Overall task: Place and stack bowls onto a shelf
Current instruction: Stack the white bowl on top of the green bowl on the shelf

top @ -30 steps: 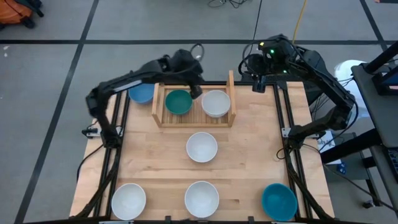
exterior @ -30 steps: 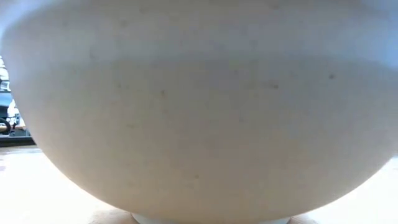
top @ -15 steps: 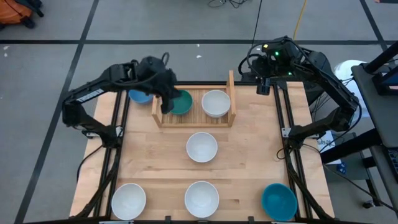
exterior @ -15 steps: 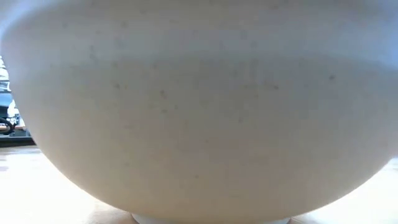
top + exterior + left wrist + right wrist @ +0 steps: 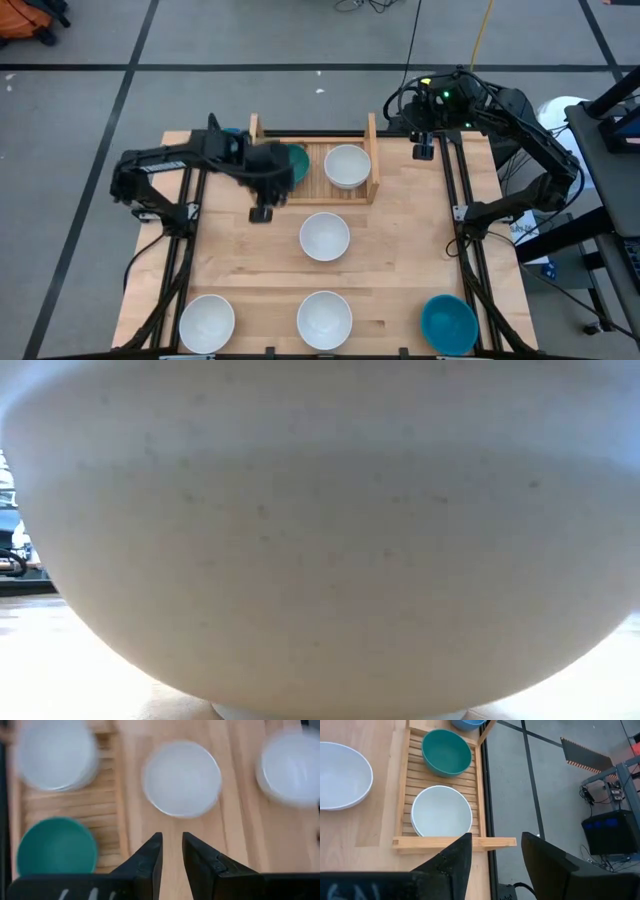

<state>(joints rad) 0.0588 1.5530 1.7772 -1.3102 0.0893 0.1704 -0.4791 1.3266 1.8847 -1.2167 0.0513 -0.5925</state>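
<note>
The shelf [image 5: 318, 172] stands at the table's far edge. On its slats rest a dark teal bowl [image 5: 295, 163] at the left and a white bowl [image 5: 346, 166] at the right. My left gripper [image 5: 264, 198] hovers over bare table just in front of the shelf's left end, fingers a narrow gap apart [image 5: 172, 852] and holding nothing. In its wrist view the teal bowl [image 5: 56, 845], the shelf's white bowl [image 5: 54, 757] and the middle white bowl [image 5: 182, 777] show. My right gripper [image 5: 492, 852] is open and waits above the far right corner [image 5: 420, 135].
A white bowl [image 5: 325, 237] sits mid-table. Two white bowls [image 5: 207, 322] [image 5: 325, 320] and a blue one [image 5: 448, 323] line the near edge. Another blue bowl [image 5: 465, 724] sits beyond the shelf's left board. A white bowl [image 5: 320, 540] fills the low view.
My left gripper has swung from above the shelf, between the teal and white bowls, toward the table's left, then toward the near edge, and now hangs over the table in front of the shelf. The bowls on the shelf have stayed in place.
</note>
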